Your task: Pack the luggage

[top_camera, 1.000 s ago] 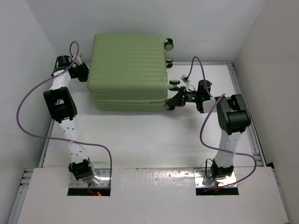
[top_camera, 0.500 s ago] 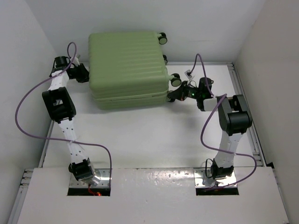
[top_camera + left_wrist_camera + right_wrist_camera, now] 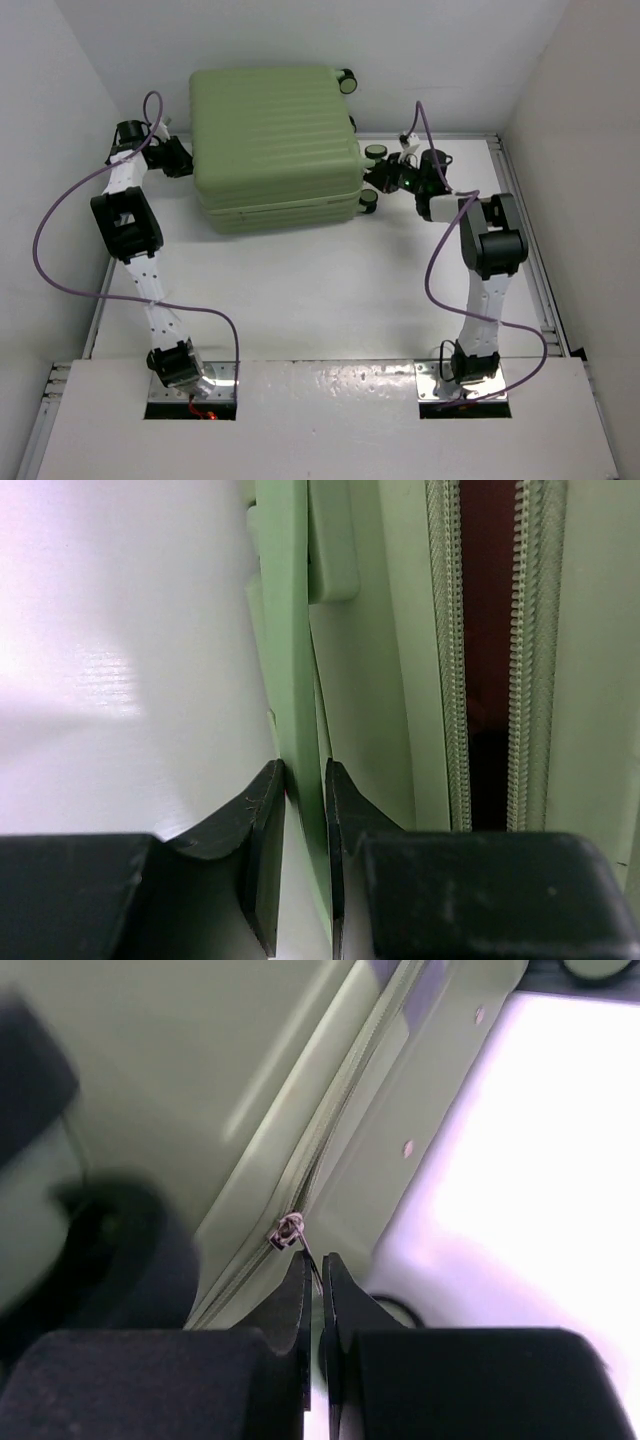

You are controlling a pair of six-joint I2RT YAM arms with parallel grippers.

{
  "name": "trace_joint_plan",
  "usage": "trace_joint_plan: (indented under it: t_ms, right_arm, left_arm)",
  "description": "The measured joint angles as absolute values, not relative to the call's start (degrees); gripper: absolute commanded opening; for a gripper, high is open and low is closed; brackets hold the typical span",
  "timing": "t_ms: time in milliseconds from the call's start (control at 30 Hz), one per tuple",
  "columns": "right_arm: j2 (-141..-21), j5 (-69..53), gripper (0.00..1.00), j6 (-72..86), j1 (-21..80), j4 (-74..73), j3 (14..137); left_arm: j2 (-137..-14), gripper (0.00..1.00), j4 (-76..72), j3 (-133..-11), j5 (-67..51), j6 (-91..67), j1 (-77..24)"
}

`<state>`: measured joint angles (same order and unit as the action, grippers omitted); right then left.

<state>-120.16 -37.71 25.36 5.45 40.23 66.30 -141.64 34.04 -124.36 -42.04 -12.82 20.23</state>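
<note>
Luggage by the back wall, left gripper on its side edge

1 luggage lies on 1 table. 4 wheels show at its right end, 1 of them only barely. 2 arms are bolted at the near edge: 1 left arm and 1 right arm. They carry 2 grippers, the left gripper and the right gripper, each with 2 fingers, so 4 in all. 2 purple cables loop beside the arms, 1 per arm. The left wrist view shows 2 rows of zipper teeth. The right wrist view shows 1 zipper pull and 2 small round studs.
</note>
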Motion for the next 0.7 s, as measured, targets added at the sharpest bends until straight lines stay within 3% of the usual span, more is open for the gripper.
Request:
trace_joint_plan:
  t_ms: [633,700]
  right_arm:
    - [-141.9,-30.2,0.0,27.5,8.1,35.6,99.9]
    - [-144.4,-28.9,0.0,28.0,8.4,34.5,103.9]
  left_arm:
    - [-142.0,0.0,34.6,-125.0,-42.5,-13.0,20.3]
    - [-142.0,0.11,34.5,-125.0,-42.6,-13.1,20.2]
